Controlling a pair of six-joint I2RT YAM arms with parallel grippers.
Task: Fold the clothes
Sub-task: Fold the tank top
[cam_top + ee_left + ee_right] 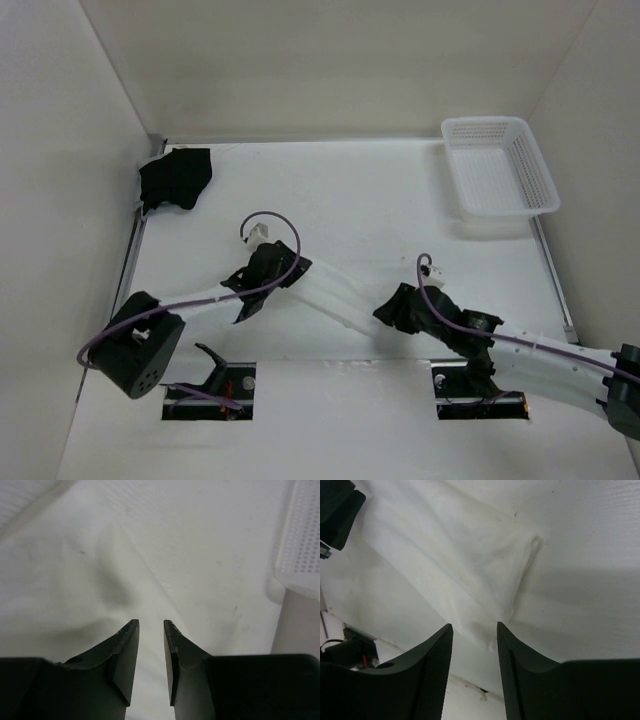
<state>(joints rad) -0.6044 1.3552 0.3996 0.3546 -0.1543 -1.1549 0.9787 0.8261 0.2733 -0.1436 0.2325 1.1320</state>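
Observation:
The clothes [340, 297] lie as a long, narrow band of white fabric on the white table, running diagonally between my two grippers. My left gripper [290, 272] is at the band's upper-left end. In the left wrist view its jaws [151, 625] stand a little apart over wrinkled white cloth [65, 595], with nothing pinched between them. My right gripper [387, 315] is at the lower-right end. In the right wrist view it [474, 627] stands open just above the cloth's folded corner [470, 565], not touching it.
A white mesh basket [545, 190] sits at the back right, also at the right edge of the left wrist view [300, 535]. A black cloth [176, 178] lies bunched in the back left corner. Two slots [210, 385] are cut near the table's front edge.

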